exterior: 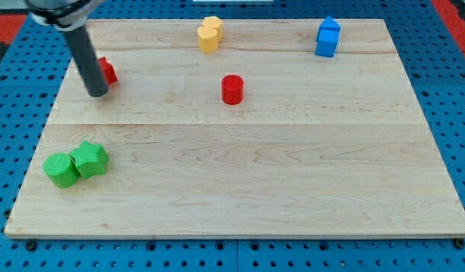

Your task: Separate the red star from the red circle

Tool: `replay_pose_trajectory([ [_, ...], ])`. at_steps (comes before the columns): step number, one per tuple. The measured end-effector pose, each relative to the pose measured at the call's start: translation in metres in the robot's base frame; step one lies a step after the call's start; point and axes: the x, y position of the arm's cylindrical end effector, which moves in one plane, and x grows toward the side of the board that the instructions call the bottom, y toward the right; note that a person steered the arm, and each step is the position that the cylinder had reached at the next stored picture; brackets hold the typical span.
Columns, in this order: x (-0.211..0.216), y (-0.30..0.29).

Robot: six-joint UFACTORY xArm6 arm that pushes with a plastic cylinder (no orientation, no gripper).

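Observation:
The red star (pixel 107 71) lies near the board's left edge at the view's upper left, partly hidden behind the rod. The red circle (pixel 232 89) stands near the board's upper middle, well to the right of the star. My tip (pixel 97 94) rests on the board just below and left of the red star, touching or almost touching it. The dark rod rises from the tip toward the view's top left.
A yellow block (pixel 209 34) sits at the top middle. A blue block (pixel 327 38) sits at the top right. A green circle (pixel 62 170) and a green star (pixel 89 159) touch each other at the lower left. The wooden board (pixel 292 189) lies on a blue pegboard.

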Motion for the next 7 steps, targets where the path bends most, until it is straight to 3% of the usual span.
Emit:
replay_pose_trajectory([
  [2, -0.071, 0.031],
  [4, -0.109, 0.044],
  [6, -0.109, 0.045],
  [7, -0.105, 0.083],
])
